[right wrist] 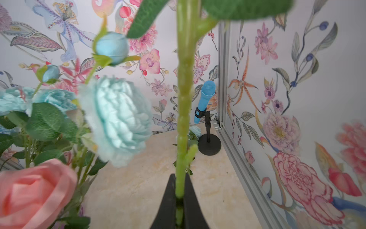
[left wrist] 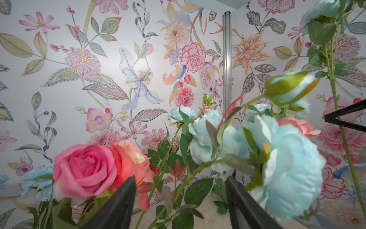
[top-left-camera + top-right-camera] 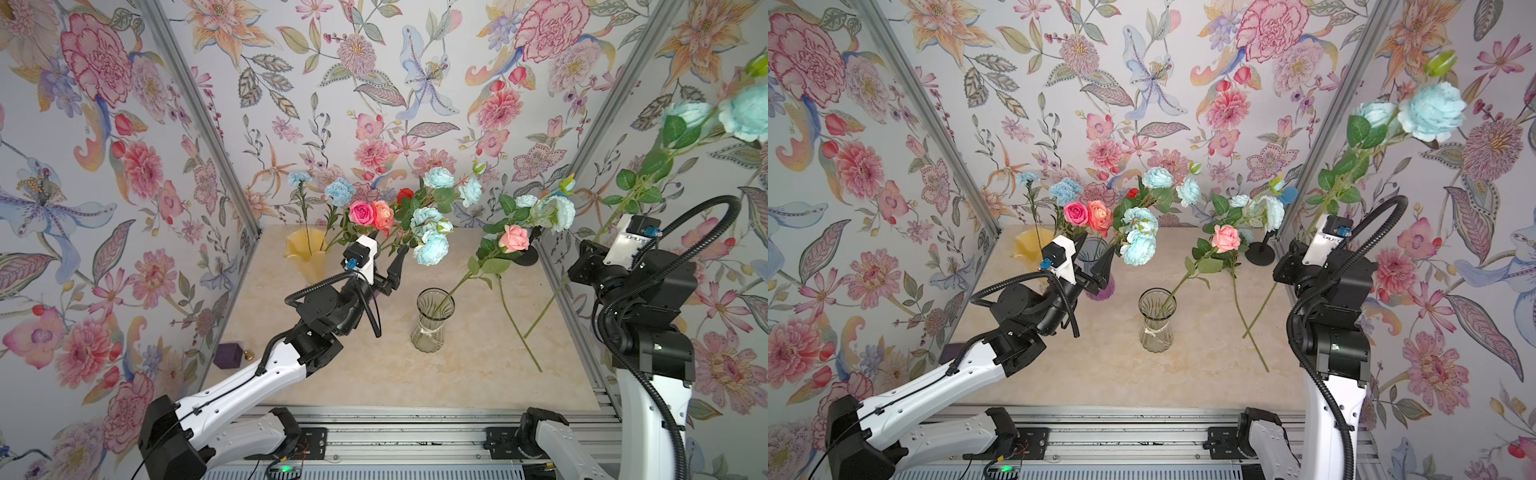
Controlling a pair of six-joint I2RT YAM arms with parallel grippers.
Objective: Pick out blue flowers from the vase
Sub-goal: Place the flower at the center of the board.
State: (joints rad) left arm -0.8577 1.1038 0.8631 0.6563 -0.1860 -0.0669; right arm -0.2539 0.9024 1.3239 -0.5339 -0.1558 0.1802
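Looks down on a beige marbled tabletop (image 3: 374,374) boxed in on three sides by floral wallpaper (image 3: 374,83), aluminium posts (image 3: 200,116) in the corners, a blue microphone (image 1: 206,97) on a black stand at the back right. Finds the right gripper (image 1: 179,200) clamped on the green stem of one aqua spray (image 3: 744,112), held high by the right wall, well above the table. Finds the left gripper (image 3: 1094,255) with fingers spread wide among the bunch at back left, more blue flowers (image 3: 432,245) there beside pink and orange roses (image 3: 361,212), another aqua spray (image 3: 552,212) beside the clear glass vase (image 3: 432,320)
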